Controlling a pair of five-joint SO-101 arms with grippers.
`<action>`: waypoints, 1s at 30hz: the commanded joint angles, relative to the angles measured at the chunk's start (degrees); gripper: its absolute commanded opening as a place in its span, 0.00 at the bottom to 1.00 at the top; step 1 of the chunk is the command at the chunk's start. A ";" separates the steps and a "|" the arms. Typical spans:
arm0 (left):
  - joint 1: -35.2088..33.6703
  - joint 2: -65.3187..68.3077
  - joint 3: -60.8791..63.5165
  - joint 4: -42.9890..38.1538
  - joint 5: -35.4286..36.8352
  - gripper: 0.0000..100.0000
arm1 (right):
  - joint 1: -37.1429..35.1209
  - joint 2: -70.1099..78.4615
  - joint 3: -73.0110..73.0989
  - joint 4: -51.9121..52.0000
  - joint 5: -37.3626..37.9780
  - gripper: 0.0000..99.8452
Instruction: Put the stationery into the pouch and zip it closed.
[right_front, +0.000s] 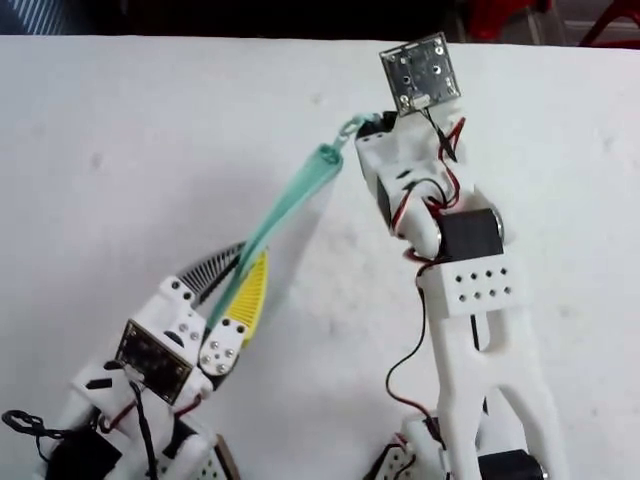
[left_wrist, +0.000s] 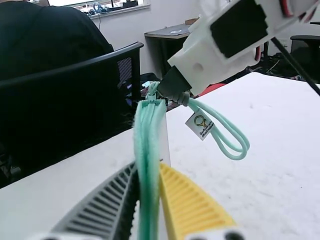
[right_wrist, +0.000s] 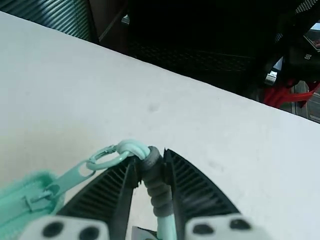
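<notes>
Pouch held taut off the surface, mid-way toward far edge | left gripper clamped on its near end | right gripper pinched on grey cord sleeve, beside zipper pull | risk: more tension may slip the sleeve free or drag pouch from left gripper

High view looks down, wrist views close, sharing pouch

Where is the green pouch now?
High view: the mint pouch spans the white table, clamped by the left gripper at one end, the right gripper pinching its cord at the other.
</notes>
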 joint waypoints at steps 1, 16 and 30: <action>0.13 -0.92 -2.11 2.11 -0.09 0.02 | 6.99 1.27 -0.88 -3.74 0.35 0.02; 0.13 -0.92 -1.85 1.93 -0.09 0.02 | 5.23 -1.19 -0.70 -2.33 -0.26 0.15; 0.13 -0.92 -1.67 1.85 -0.09 0.02 | -2.86 -20.26 -6.68 24.31 -0.26 0.32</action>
